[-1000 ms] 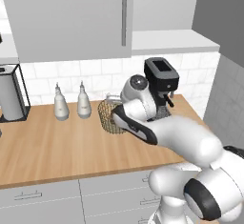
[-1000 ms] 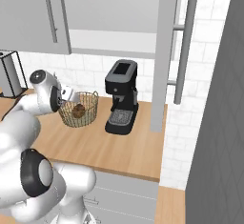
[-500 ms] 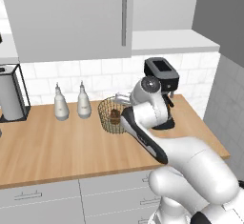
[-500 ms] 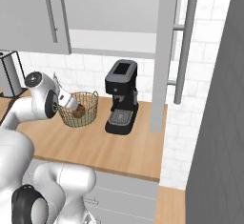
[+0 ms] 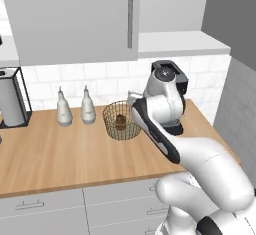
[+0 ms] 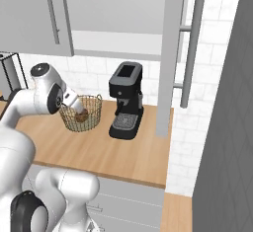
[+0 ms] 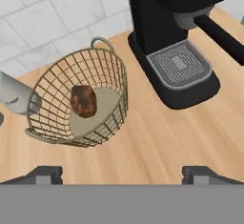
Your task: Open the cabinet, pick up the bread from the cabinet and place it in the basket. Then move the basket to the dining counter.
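Wooden worktop (image 5: 60, 154): bread (image 7: 84, 100) now in basket (image 7: 102, 70), gripper (image 7: 121, 173) apart, lifted clear, apparently empty — basket move next.

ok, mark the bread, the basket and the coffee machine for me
bread (image 7: 84, 101), hand view, middle of the brown lump.
basket (image 7: 106, 44), hand view, loop handle on the far rim.
coffee machine (image 6: 126, 94), right base view, front of the upper body.

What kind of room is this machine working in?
A kitchen, by the look of it: a wooden worktop with a black coffee machine, wall cabinets above white tiles, and a wire basket holding bread.
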Tool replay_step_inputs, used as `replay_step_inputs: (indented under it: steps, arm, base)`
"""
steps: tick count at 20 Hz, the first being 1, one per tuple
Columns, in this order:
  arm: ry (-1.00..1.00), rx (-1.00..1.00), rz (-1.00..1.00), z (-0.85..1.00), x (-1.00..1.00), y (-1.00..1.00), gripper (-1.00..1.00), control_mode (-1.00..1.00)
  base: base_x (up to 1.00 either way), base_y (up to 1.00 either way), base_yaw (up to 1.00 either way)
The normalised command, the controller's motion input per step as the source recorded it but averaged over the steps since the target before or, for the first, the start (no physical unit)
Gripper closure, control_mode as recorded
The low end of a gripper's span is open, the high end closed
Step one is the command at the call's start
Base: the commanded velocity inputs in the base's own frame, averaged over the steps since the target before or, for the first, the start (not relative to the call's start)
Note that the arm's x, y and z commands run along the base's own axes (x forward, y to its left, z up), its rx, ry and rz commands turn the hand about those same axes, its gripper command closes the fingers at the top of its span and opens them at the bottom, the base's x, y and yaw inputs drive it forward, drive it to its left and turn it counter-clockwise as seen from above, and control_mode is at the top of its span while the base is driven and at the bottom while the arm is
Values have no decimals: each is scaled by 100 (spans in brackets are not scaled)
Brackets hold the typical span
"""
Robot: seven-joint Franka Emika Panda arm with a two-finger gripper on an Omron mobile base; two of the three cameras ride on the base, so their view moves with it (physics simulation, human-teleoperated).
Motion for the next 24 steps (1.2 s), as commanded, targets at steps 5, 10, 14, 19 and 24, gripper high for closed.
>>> replay_step_inputs:
  steps: [5, 10, 14, 19, 24]
  arm:
    - [2, 0, 0, 0, -7, -26, -100, -100]
    - [12, 2, 1, -8, 0, -12, -100, -100]
    - [5, 17, 3, -32, 0, -3, -100, -100]
    - [0, 12, 0, -23, 0, 0, -100, -100]
    - [0, 0, -3, -10, 0, 5, -100, -100]
  base:
    - [0, 0, 0]
    - [0, 0, 0]
    - [0, 0, 0]
    - [0, 0, 0]
    - [0, 0, 0]
